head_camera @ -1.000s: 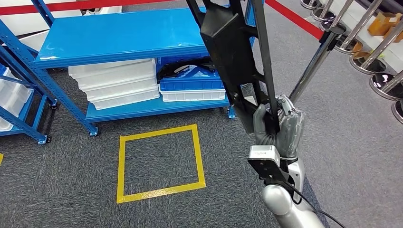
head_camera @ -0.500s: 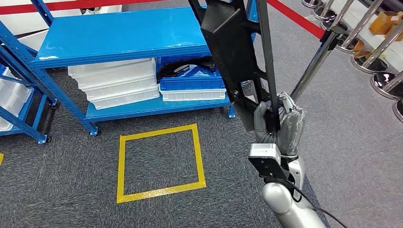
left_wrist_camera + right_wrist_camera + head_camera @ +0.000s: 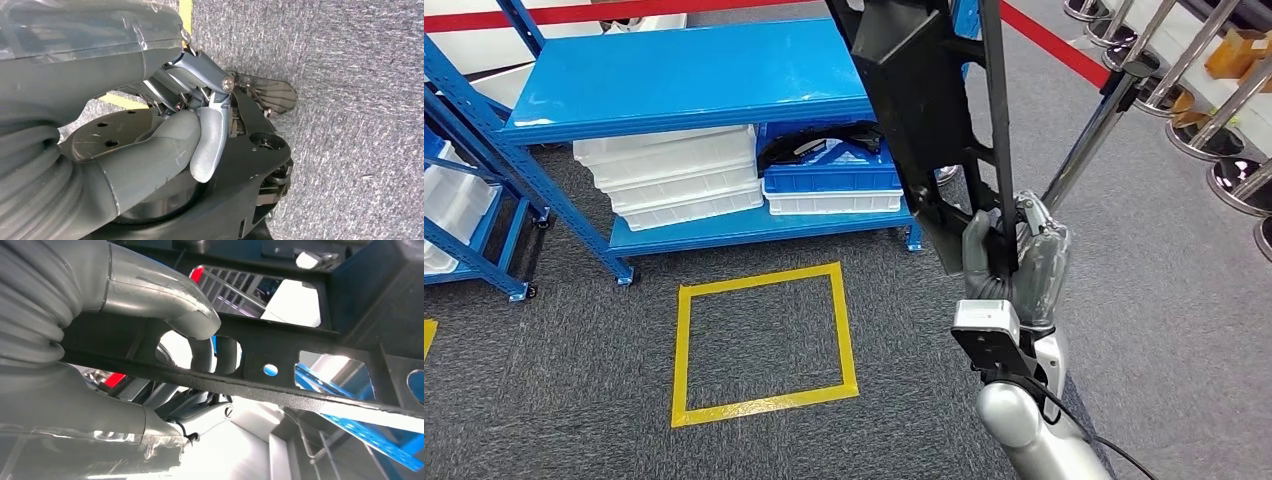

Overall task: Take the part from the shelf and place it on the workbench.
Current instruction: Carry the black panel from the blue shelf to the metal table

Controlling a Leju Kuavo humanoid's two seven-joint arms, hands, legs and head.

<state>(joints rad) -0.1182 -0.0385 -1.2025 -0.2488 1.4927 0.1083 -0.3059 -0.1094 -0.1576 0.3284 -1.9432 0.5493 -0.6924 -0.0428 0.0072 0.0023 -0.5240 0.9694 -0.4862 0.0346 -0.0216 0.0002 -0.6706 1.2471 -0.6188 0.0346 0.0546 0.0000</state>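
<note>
Part (image 3: pixel 924 110) — gripped upright by right hand (image 3: pixel 1014 265) fingers — has shifted slightly rightward, seemingly with the camera.

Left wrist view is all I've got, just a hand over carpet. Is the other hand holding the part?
Observer: Yes. In the head view the right hand grips the black part near its lower end, held upright.
Operator: How does the grip look up close?
Observer: In the right wrist view the thumb lies over a black bar of the part and fingers show through its cutouts.
Operator: What's in front of us?
Observer: A blue shelf with white trays, and a yellow taped square on the carpet.
</note>
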